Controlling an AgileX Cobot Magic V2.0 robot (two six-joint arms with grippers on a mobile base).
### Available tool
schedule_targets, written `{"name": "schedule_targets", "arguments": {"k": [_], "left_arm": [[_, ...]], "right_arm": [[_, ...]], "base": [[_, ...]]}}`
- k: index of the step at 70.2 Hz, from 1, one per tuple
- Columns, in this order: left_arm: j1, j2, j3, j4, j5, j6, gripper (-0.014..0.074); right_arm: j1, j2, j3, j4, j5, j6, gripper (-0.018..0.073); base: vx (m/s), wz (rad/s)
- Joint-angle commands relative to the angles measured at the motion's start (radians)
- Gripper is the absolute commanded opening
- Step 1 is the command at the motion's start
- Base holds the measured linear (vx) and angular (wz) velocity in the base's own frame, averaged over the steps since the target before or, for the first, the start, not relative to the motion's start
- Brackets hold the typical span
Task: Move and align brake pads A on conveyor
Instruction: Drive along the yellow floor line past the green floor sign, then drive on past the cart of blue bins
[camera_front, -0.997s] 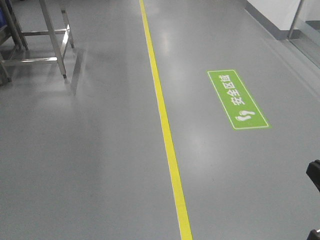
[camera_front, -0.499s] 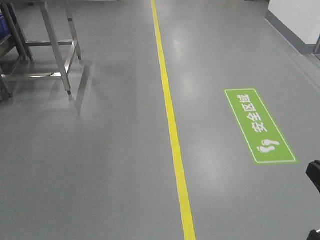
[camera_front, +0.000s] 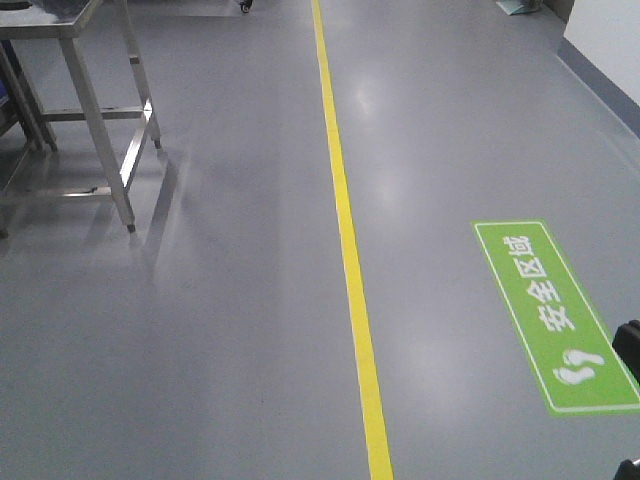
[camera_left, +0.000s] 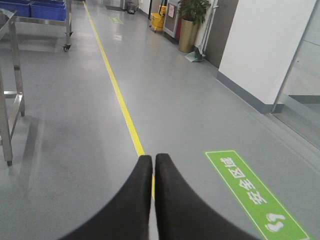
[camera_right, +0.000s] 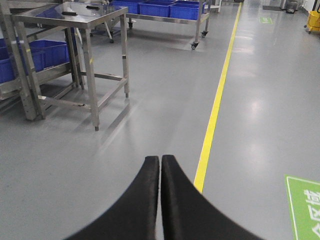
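Observation:
The brake pads A and the conveyor are out of view in every frame. My left gripper (camera_left: 153, 157) is shut with nothing between its black fingers, held above the grey floor over a yellow line (camera_left: 123, 110). My right gripper (camera_right: 160, 159) is shut and empty too, also above bare floor, just left of the yellow line (camera_right: 214, 112). A black bit of an arm (camera_front: 630, 350) pokes in at the right edge of the front view.
A steel table frame (camera_front: 95, 120) stands at the left, also seen as the steel table (camera_right: 85, 55). Blue bins (camera_right: 160, 7) sit on a wheeled rack beyond. A green floor sign (camera_front: 550, 315) lies right of the yellow line (camera_front: 345, 240). A white wall (camera_left: 265, 50) and a plant (camera_left: 192, 20) line the right side.
The whole floor view has slid: the green sign has moved toward the lower right and the steel table has come further into view, so the base is moving.

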Motion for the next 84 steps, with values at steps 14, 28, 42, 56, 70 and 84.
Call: {"name": "schedule_targets", "arguments": {"k": [14,28,42,56,70,84], "left_arm": [[-0.007,0.015,-0.026,0.012,-0.070,-0.001,-0.0006],[-0.007,0.015,-0.026,0.012,-0.070,-0.001,-0.0006],[-0.007,0.015,-0.026,0.012,-0.070,-0.001,-0.0006],[-0.007,0.015,-0.026,0.012,-0.070,-0.001,-0.0006],[-0.007,0.015,-0.026,0.012,-0.070,-0.001,-0.0006],[-0.007,0.015,-0.026,0.012,-0.070,-0.001,-0.0006]], "right_arm": [[-0.004,0.009,-0.028,-0.006,-0.073,-0.002,-0.0006],[-0.004,0.009,-0.028,-0.006,-0.073,-0.002,-0.0006],[-0.004,0.009,-0.028,-0.006,-0.073,-0.002,-0.0006],[-0.004,0.009,-0.028,-0.006,-0.073,-0.002,-0.0006],[-0.004,0.009,-0.028,-0.006,-0.073,-0.002,-0.0006],[-0.004,0.009,-0.028,-0.006,-0.073,-0.002,-0.0006]], "base": [[0.59,0.03],[0.60,0.03],[0.60,0.04],[0.60,0.02],[0.59,0.01],[0.58,-0.01]]}}
